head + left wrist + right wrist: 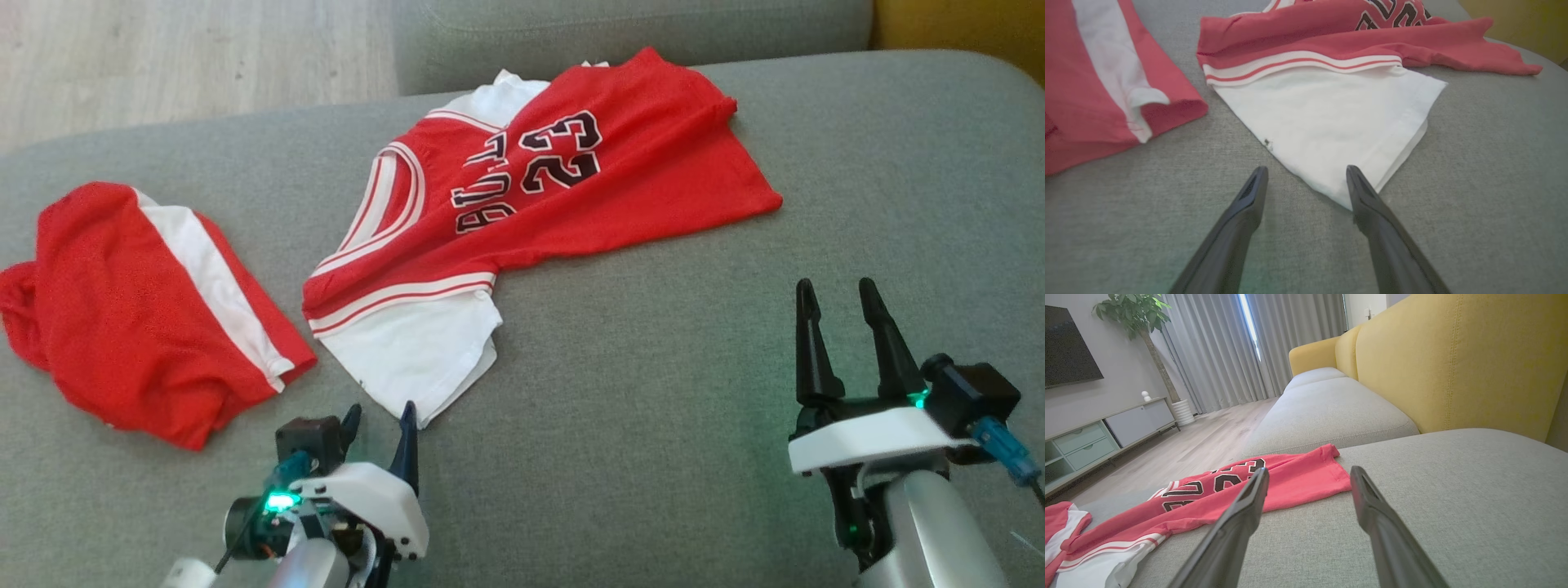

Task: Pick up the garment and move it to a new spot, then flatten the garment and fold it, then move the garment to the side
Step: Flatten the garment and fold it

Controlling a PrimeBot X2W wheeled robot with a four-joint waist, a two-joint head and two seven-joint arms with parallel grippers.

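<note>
On the grey sofa cushion (653,392), towards its far middle, lies the garment we take as the task's own: a red jersey (620,163) with white sleeves, spread out but rumpled, its body lapped over along a diagonal crease; a pair of red shorts (139,318) lies apart at the left. We show the left gripper (380,412) with jaws spread wide and empty, its tips at the near corner of the white sleeve (1331,122), one finger at the hem and the other over bare cushion; the right gripper (837,287) stands likewise wide and empty at the near right, well apart from the jersey's hem. We judge the cloth light, thin and limp, neither fragile nor slippery on this woven cover; it will sag and trail from any single hold. We would take it at the doubled sleeve hem or the striped shoulder band, pinching all layers, ideally at two spaced points.
</note>
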